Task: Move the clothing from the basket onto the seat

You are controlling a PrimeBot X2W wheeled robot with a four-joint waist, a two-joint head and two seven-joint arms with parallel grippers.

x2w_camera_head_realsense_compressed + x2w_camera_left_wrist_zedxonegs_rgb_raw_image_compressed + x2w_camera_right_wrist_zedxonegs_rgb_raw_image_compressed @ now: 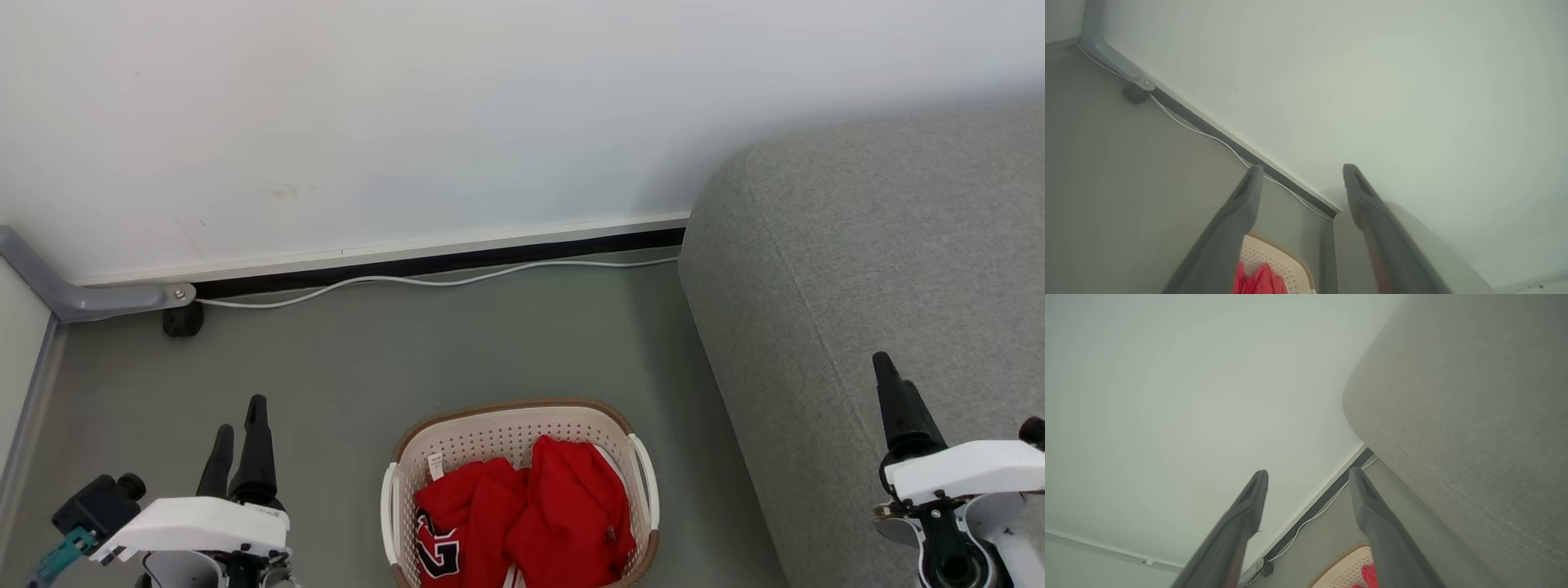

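Head view: one basket (506, 406) stands on the grey floor (343, 367), its long axis running along the wall (408, 122). Two red garments (539, 514) lie in it side by side. One grey sofa (857, 269) stands just right of the basket. A white cable (424, 280) runs along the wall's foot.

Left wrist view: the left gripper (1302, 167) is spread wide and holds nothing, above the basket's corner.

Right wrist view: the right gripper (1308, 471) is likewise wide and empty, beside the sofa's rounded edge.
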